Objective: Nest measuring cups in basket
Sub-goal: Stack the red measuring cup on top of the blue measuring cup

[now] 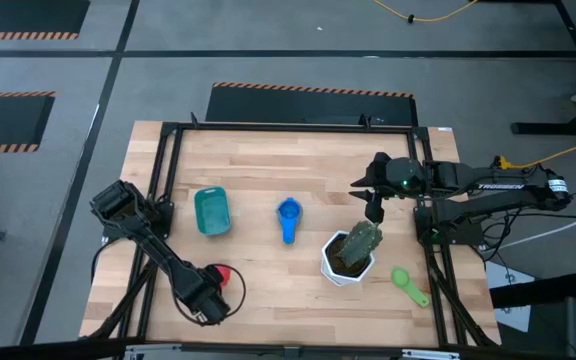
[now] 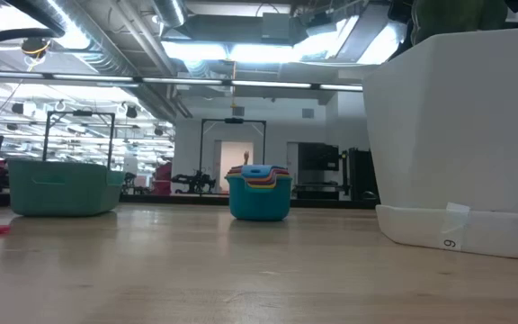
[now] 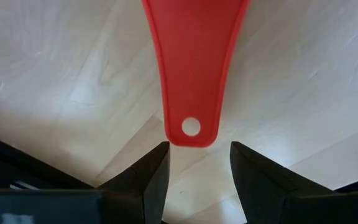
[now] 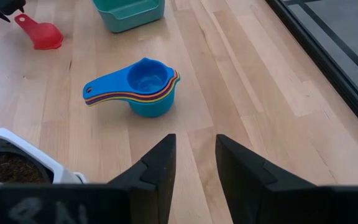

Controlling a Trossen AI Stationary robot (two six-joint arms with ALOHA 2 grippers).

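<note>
At the table's 7 o'clock corner in the high view, the left gripper (image 1: 211, 296) sits low beside the red cup (image 1: 222, 273). Its wrist view shows the flat red handle (image 3: 194, 74), tapering to a rounded tab with a hanging hole, lying on the wood just ahead of the two dark fingers (image 3: 151, 180). These stand partly apart with bare wood between them and have hold of nothing. Judgement: lined up to straddle the handle, the thinnest and easiest part of this cup to pinch.

Right gripper (image 1: 374, 208) hovers at about 3 o'clock, behind the white pot (image 1: 336, 268) holding soil and a green plant. Fingers partly apart, empty, pointing across the boards toward the stack; judged waiting.

Nested stack (image 4: 135, 87) lies near table centre: blue cup on top, yellow, orange and red rims showing in layers beneath, handles fanned together. It is still on the table, not in the basket. Smooth glossy plastic, round bowls.

Basket (image 1: 212, 212): teal, rectangular, thin-walled with a rolled rim, at roughly 9 o'clock from the stack, well apart from it; nothing visible inside from above.

Green cup (image 1: 408, 284) lies alone at 5 o'clock, near the pot.

Table (image 1: 268, 160): pale butcher-block strips, matte, framed by black rails.
</note>
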